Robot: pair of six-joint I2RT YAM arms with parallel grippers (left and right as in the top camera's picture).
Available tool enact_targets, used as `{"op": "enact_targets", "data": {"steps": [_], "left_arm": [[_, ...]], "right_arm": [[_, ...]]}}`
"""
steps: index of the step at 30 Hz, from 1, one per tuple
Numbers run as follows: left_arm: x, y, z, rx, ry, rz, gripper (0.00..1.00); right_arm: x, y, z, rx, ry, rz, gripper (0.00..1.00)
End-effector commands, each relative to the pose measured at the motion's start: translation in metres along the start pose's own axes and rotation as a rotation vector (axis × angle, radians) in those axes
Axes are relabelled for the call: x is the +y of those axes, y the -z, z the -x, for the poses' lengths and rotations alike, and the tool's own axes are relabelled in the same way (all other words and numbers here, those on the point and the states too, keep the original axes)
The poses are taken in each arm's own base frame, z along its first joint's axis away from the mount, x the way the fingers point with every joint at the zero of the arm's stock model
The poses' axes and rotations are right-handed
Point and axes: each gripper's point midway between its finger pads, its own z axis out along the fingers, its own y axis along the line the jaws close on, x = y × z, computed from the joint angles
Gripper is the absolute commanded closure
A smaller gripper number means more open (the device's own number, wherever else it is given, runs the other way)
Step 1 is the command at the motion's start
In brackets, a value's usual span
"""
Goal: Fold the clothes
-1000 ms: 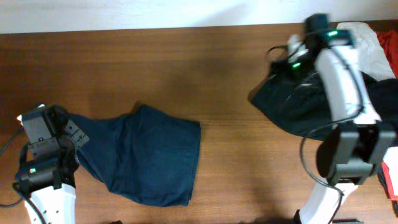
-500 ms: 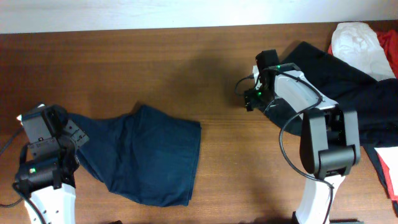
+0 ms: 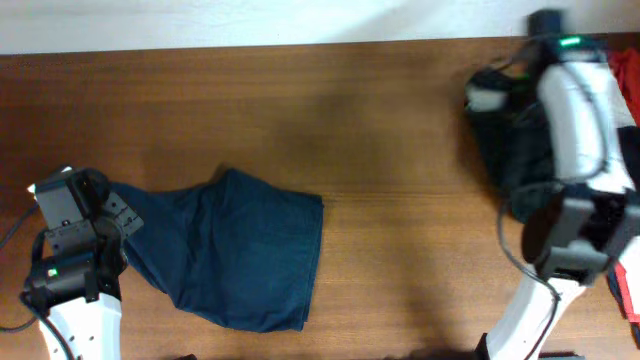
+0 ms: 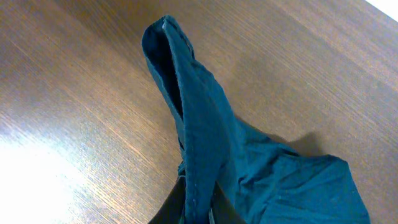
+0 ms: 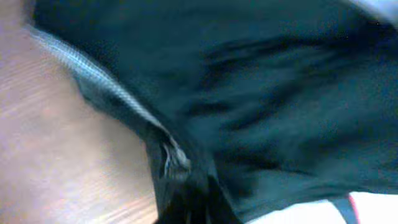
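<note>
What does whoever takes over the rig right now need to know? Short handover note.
Left claw: shut on an edge of the blue garment, which lies loosely bunched at the left front of the table, the pinched edge raised in a ridge.
Right claw: appears shut on the black garment at the far right; the wrist view is blurred.
Done: no finished fold visible on either piece.
Left: flatten and fold the blue, then the black; a red cloth waits at the right edge.

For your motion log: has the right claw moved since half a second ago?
Yes: the right claw moved away from the blue garment, toward the table's far edge.
</note>
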Motion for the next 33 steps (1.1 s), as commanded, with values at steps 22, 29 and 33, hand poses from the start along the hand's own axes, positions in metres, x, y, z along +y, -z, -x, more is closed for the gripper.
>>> {"op": "enact_targets", "data": {"steps": [22,29,33], "left_arm": [[-0.015,0.0,0.002,0.018,0.021,-0.079,0.88],[-0.015,-0.001,0.002,0.023,0.02,-0.078,0.88],[-0.015,-0.001,0.001,0.025,0.019,-0.077,0.88]], "right_arm": [[0.218,0.069,-0.197,0.412,0.59,0.557,0.02],[0.301,0.04,-0.326,0.413,0.758,0.557,0.01],[0.316,0.025,-0.348,0.382,0.764,0.582,0.01]]}}
